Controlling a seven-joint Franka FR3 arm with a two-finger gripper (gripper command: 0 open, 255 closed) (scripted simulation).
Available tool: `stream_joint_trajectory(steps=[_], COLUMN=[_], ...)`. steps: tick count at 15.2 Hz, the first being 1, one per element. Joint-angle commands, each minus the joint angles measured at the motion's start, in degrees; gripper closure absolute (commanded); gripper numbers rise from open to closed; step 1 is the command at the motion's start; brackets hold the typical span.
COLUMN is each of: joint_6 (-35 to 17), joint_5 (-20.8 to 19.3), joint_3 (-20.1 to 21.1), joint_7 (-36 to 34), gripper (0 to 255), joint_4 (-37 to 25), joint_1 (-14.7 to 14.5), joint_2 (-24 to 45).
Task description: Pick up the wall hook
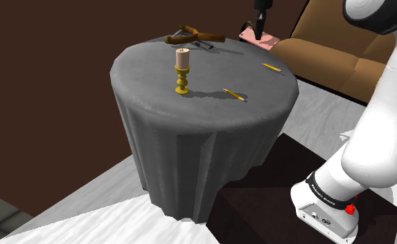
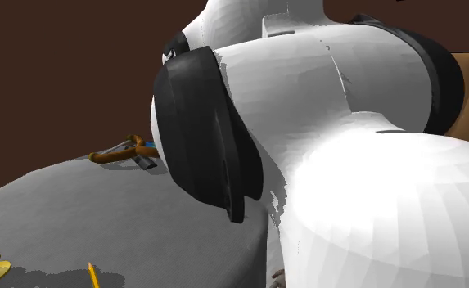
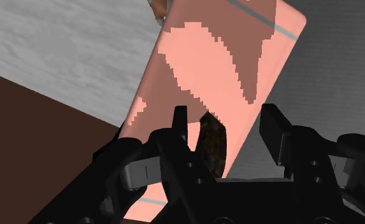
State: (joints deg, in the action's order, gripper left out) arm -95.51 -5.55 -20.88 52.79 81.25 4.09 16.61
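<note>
At the far rim of the round table, the black gripper (image 1: 260, 23) hangs straight down just over the wall hook (image 1: 258, 40) and a flat pink phone-like slab lying close to the brown sofa (image 1: 328, 48). Seen from the wrist view, the gripper (image 3: 225, 121) is released, its fingers (image 3: 273, 130) standing well apart around the wall hook (image 3: 219, 57). The small dark brown hook (image 3: 213, 145) rises between them, close against one finger and clear of the other, so nothing is clasped. Farther out on the grey tablecloth (image 1: 210, 118) lie a wooden slingshot (image 1: 193, 35), a yellow pencil (image 1: 271, 67) on the sofa side, a second pencil (image 1: 235, 96) nearer the middle, and a stubby candle on a brass candlestick (image 1: 182, 75). Beyond them the white arm (image 1: 377, 138) bulks up at the shoulder view's lower right.
</note>
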Motion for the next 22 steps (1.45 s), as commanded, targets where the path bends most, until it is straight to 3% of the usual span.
stream_joint_trajectory(steps=[1,3,5,22], joint_6=[2.3,3.7,2.3,15.4], joint_5=[2.7,3.7,2.6,3.5], joint_3=[0.3,0.5,0.6,0.5], joint_7=[0.0,0.4,0.3,2.2], gripper=[255,255,255,255], joint_4=[1.5,-2.7,1.5,-14.6], joint_1=[-0.2,0.3,0.3,1.9], joint_2=[1.3,4.2,1.2,4.2])
